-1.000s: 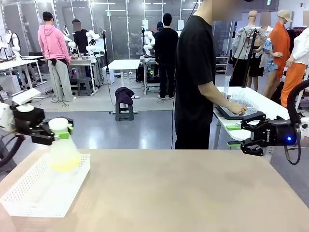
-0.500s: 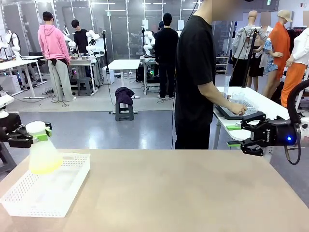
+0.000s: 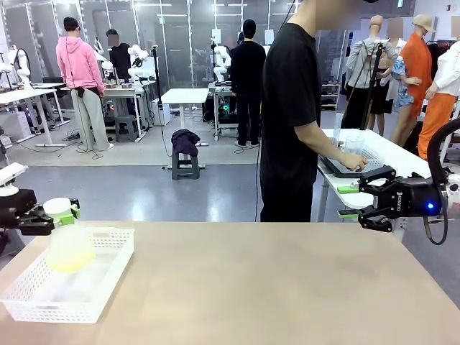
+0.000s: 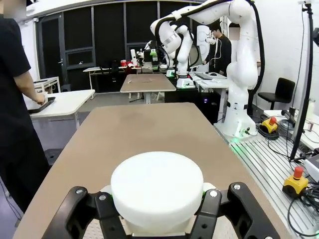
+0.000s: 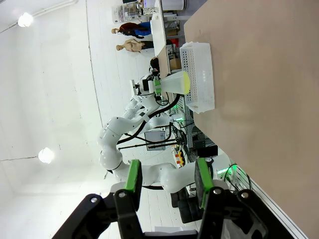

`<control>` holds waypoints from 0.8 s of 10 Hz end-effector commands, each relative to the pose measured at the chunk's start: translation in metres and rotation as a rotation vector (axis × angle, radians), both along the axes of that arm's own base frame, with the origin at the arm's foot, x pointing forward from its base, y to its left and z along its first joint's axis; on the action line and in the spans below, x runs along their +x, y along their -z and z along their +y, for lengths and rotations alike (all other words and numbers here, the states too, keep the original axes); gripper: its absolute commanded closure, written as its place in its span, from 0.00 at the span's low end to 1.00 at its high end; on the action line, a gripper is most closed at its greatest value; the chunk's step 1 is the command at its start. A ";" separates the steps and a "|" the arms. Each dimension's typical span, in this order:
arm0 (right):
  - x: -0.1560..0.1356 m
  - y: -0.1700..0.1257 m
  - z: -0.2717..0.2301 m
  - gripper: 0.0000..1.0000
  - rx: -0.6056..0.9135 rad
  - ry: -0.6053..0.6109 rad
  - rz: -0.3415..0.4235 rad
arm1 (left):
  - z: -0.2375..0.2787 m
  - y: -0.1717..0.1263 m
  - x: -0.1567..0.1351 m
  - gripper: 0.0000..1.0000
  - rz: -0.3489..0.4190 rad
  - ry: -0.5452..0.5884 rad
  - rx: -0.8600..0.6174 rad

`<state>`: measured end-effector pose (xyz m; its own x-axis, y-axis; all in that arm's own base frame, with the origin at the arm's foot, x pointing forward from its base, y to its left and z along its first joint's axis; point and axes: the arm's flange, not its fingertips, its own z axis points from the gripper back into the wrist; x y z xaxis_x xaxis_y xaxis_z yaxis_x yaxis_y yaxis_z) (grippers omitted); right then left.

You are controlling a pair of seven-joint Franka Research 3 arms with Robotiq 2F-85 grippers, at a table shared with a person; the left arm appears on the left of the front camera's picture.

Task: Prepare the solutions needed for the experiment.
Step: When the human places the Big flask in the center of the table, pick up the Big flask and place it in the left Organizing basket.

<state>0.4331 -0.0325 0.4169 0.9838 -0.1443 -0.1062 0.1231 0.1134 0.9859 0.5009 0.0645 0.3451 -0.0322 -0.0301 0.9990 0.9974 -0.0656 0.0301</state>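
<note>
Left gripper (image 3: pixel 61 214) clamped low at far left; right gripper (image 3: pixel 368 198) half-open, level, at right

Robotics lab, rows of worktables (image 3: pixel 185 96) with white robot arms (image 3: pixel 221 59), people (image 3: pixel 79 72) standing at them

white perforated basket (image 3: pixel 100 287) at tan table (image 3: pixel 287 287) left edge; person (image 3: pixel 291 115) standing beyond.

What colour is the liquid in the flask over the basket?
Pale yellow, a shallow layer at the bottom of the frosted flask; the solutions show best in the front view.
</note>
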 end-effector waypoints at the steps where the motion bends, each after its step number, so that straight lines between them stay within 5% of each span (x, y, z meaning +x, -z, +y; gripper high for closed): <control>1: 0.000 -0.001 0.000 0.45 0.006 -0.002 -0.001 | -0.002 0.004 0.015 1.00 -0.013 0.016 -0.034; 8: 0.000 -0.001 0.000 0.45 0.006 -0.002 -0.001 | -0.010 0.048 0.036 1.00 0.012 0.024 0.032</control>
<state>0.4331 -0.0325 0.4169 0.9838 -0.1442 -0.1061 0.1230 0.1135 0.9859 0.5305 0.0575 0.2970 0.0137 -0.0486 0.9987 0.9961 -0.0863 -0.0179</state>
